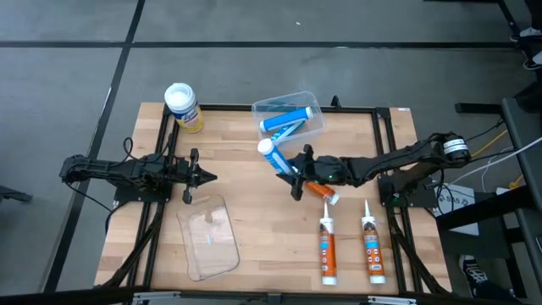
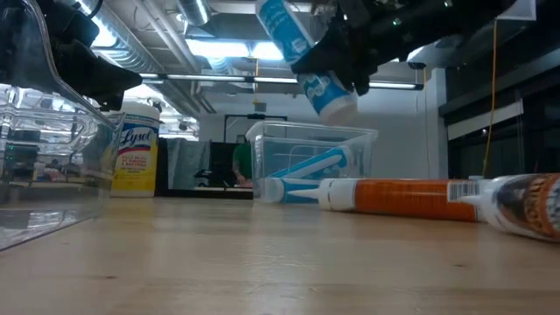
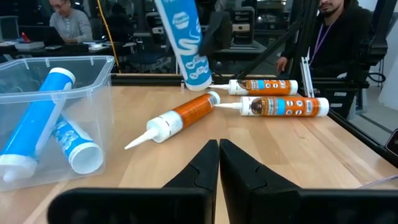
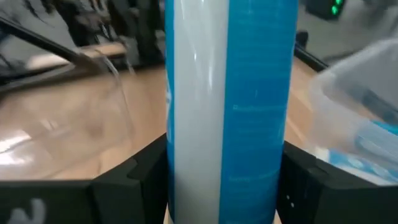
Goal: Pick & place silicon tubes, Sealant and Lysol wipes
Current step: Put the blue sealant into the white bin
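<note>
Above the middle of the pale wooden table [image 1: 254,246], we saw the right gripper [image 1: 292,174] clamped around a slim blue and white tube with a white cap [image 1: 275,157], holding it clear of the surface and tilted, as the low view showed. We judged it was being carried toward the clear plastic bin at the far edge [image 1: 315,127], which already held two more blue tubes [image 1: 286,119], so the sorting seemed to be partway along. An orange tube with a white nozzle [image 1: 320,191] lay just beside that gripper, and two further orange tubes [image 1: 328,247] lay side by side nearer the front, seemingly waiting their turn. The left gripper [image 1: 203,177] waited on the left side with its dark fingers [image 3: 205,168] pressed together and holding nothing, close to a second clear plastic tray [image 1: 207,235], which appeared empty. The yellow cylindrical canister of wipes with a round white lid [image 1: 182,106] stood upright at the far left corner, apparently not yet handled. In the low view its label read "Lysol" in blue script [image 2: 136,140]. The printing on the tubes was too small for us to read.
</note>
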